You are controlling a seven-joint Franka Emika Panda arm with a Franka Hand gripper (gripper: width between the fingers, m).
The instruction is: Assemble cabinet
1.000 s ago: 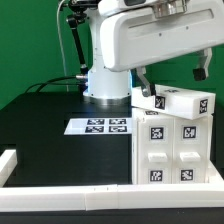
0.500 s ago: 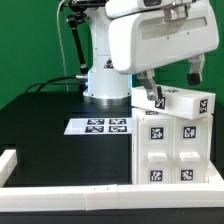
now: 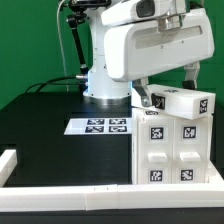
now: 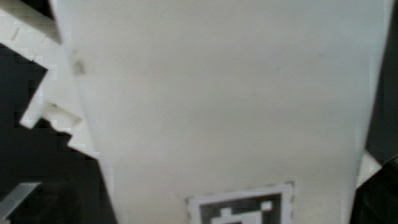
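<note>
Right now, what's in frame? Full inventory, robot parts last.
cabinet: 1, white with black-and-white tags on its panelled face, on the table at the exterior view's right.
white tagged part: 1, white with tags, lying on top of the cabinet, under the gripper; it fills most of the wrist view.
marker board: 1, white with four tags, flat on the table in front of the robot base.
border rails: white, along the table's near edge and the exterior view's left corner.
table: 1, black.
robot arm: 1, white, over the cabinet.
gripper: 1, dark fingers either side of the white tagged part; contact unclear.
</note>
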